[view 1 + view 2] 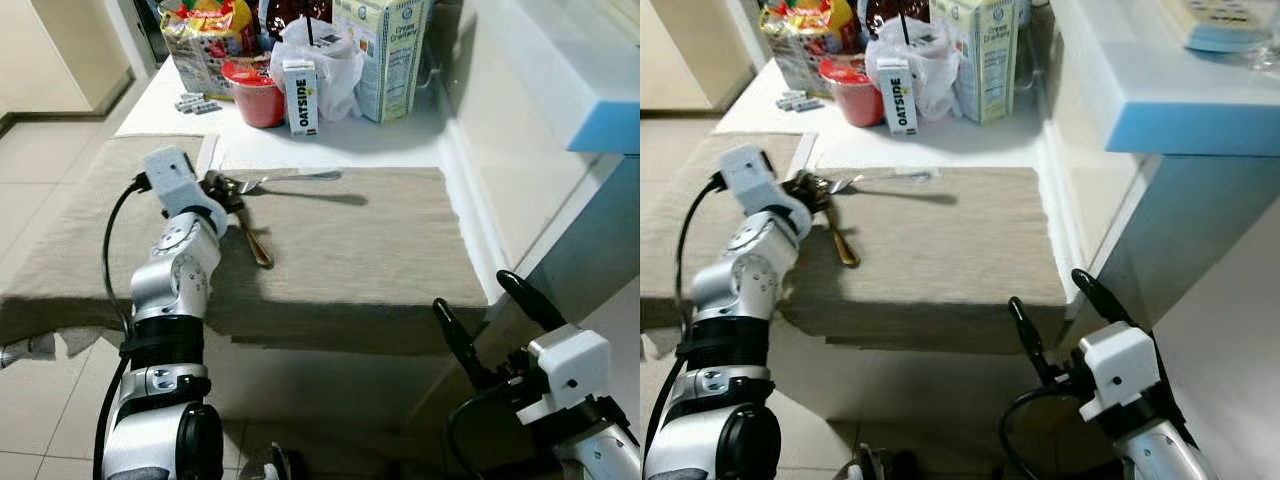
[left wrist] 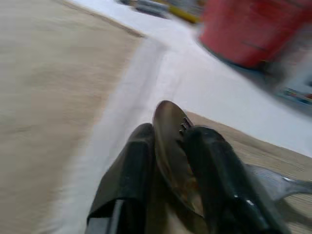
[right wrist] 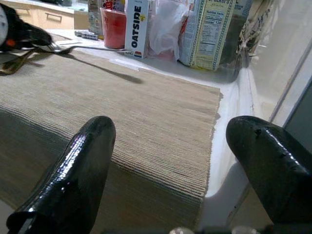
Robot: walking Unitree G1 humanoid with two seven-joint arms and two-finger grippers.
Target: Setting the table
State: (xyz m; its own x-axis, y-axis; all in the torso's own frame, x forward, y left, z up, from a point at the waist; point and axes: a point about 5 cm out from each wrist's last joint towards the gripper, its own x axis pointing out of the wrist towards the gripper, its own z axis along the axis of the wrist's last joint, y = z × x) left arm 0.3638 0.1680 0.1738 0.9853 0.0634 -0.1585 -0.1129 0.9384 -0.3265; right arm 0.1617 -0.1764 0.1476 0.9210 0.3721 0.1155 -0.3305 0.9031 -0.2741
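Left eye view: the left gripper sat in the upper left of centre, over the far left part of a beige table runner. Its black fingers were closed narrow on the bowl end of a brass-coloured spoon, whose handle ran down toward the lower middle of the frame and lay on the cloth. A silver fork lay just beside the fingers, handle stretching right, with a dark shadow under it. Behind the runner, at the top of the frame, stood a red cup, an Oatside carton, a white plastic bag and a tall cream carton. The right gripper hung at lower right, off the near edge of the table, fingers spread wide and holding nothing.

Right eye view: same layout, shifted left.

Left wrist view: the two fingers pinched the spoon bowl between them, nearly shut. The fork's handle showed at the lower right edge; the red cup was blurred at upper right.

Right wrist view: both fingers stood far apart, empty, with the runner between them and the cartons at the top.
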